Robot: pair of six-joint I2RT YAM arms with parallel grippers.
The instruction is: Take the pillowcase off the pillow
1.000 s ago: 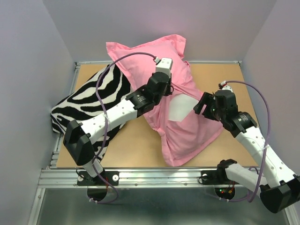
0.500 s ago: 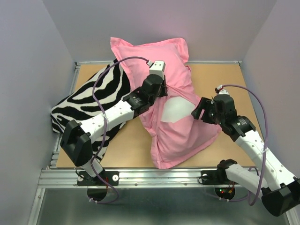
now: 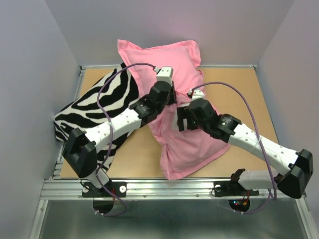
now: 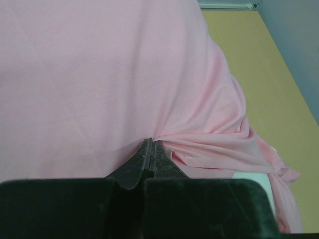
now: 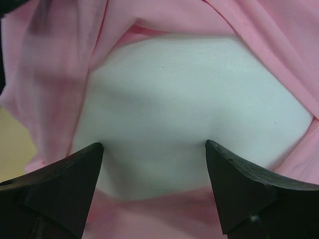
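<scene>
The pink pillowcase [image 3: 189, 144] covers the pillow and lies across the table's middle, its far end propped against the back wall. My left gripper [image 3: 172, 95] is shut on a fold of the pillowcase [image 4: 124, 89] near its opening; the jaws pinch the cloth [image 4: 151, 144]. The white pillow [image 5: 194, 104] bulges out through the opening. My right gripper [image 5: 154, 147] is open, its fingertips pressing on the exposed white pillow, pink fabric [image 5: 60, 74] around it. In the top view the right gripper [image 3: 182, 119] covers the opening.
A black-and-white zebra-striped pillow [image 3: 94, 109] lies at the left, under my left arm. The wooden table [image 3: 239, 84] has grey walls on three sides and a metal rail [image 3: 159, 186] at its near edge.
My right gripper has swung left from the pillow's right edge onto the exposed white pillow at the opening. My left gripper pulled the pillowcase slightly down and left, then held.
</scene>
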